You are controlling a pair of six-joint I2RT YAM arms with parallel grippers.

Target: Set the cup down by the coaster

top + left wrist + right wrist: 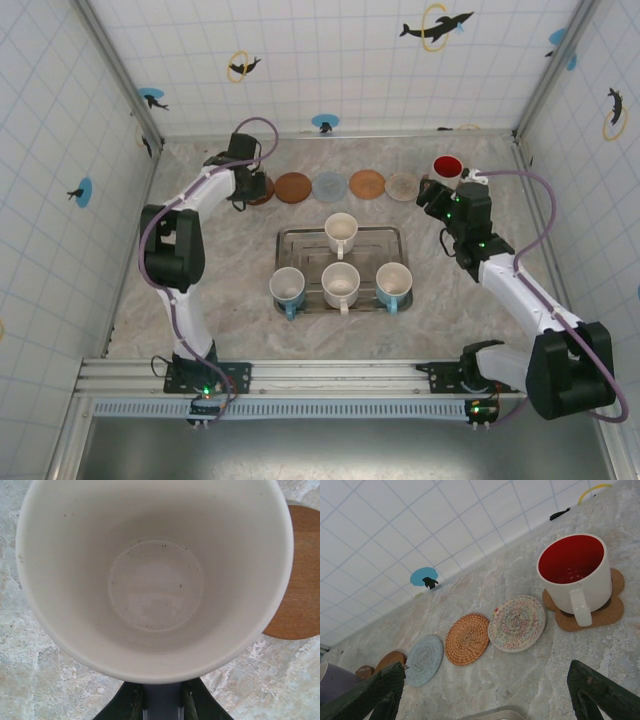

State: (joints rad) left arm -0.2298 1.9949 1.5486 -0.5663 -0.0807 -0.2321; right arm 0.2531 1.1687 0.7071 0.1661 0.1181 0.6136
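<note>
Gripping the cream-lined cup [155, 580] in the clenched left gripper [161, 700], just above the brown coaster [300, 575] at the row's left end, with the right gripper [485, 692] released, facing the red-lined mug [575, 575].

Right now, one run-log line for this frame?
left gripper: shut on cup, above brown coaster | right gripper: open, short of red-lined mug on cork coaster
</note>
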